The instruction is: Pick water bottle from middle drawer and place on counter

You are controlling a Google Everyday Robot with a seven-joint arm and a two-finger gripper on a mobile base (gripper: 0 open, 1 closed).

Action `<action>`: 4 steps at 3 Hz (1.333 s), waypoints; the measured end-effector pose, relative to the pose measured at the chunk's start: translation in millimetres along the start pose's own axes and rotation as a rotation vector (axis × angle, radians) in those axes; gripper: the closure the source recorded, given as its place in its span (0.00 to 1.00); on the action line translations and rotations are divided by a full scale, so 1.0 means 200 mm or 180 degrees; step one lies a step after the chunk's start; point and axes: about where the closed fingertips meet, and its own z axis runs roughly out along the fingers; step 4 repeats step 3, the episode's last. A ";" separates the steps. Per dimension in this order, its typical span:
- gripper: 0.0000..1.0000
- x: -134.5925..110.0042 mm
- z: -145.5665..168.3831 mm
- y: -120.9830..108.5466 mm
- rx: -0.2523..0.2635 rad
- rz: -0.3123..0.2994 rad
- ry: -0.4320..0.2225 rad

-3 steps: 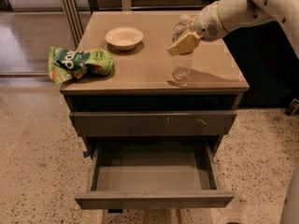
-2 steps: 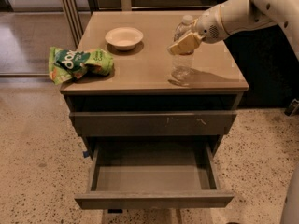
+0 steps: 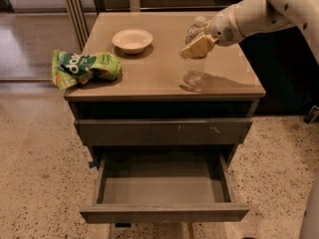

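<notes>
In the upper right of the frame, the gripper (image 3: pixel 197 46) is seen at the upper part of the water bottle (image 3: pixel 194 71), just under its white cap. The bottle is being released by it: one tan finger (image 3: pixel 195 48) is seen across the front of the bottle, and the other finger is hidden behind the clear plastic. The bottle is kept upright, and its base is seen on the right part of the counter (image 3: pixel 159 71), near the front edge. A white bowl (image 3: pixel 132 40) is placed further back on the counter, and a green snack bag (image 3: pixel 84 66) is laid over its left edge. At the bottom of the frame, the middle drawer (image 3: pixel 163 191) is pulled out.
</notes>
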 end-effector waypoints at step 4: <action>0.00 0.00 0.00 0.00 -0.0001 0.0000 0.0000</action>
